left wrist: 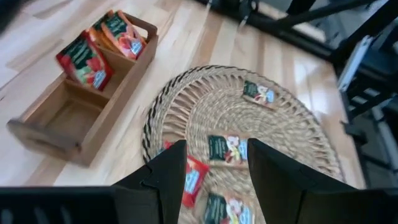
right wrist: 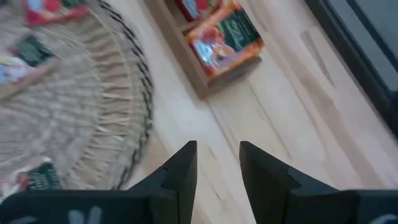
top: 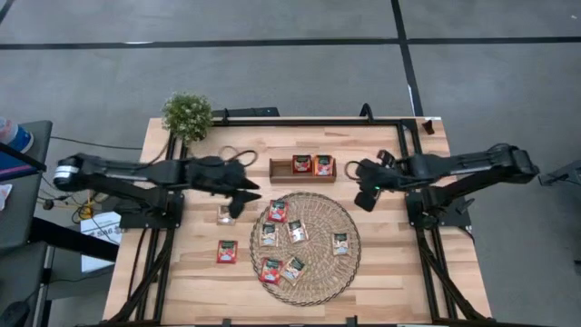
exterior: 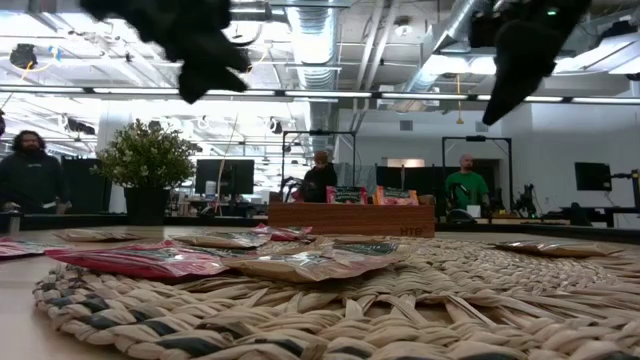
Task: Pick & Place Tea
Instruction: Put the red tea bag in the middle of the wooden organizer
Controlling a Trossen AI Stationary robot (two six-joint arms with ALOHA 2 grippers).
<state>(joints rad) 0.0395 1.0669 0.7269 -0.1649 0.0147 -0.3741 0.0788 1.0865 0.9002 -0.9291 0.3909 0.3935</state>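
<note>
**Observer:** Where do things stand?

**Me:** My left gripper (top: 243, 202) hovers over the bare light-wood table (top: 399, 272), just off the left edge of the round woven wicker mat (top: 349, 272). Its fingers (left wrist: 168, 177) are apart and empty. The right gripper (top: 367, 198) hangs beside the right end of the small brown three-compartment wooden tray (top: 280, 170), fingers parted, nothing between them.

**Observer:** And the tea?

**Me:** Two red-orange sachets (top: 312, 164) sit in the tray's middle and right compartments; the left one is bare. Six flat sachets (top: 277, 212) lie on the mat, and one red sachet (top: 227, 252) and a pale one (top: 224, 213) rest on the wood.

**Observer:** Your plan?

**Me:** I'd judge the nearest red sachet on the mat my next pick. I'd come straight down, straddle one edge, press lightly into the weave so a finger slips under, then close. The risk is catching a wicker strand or pushing the sachet flat.
</note>
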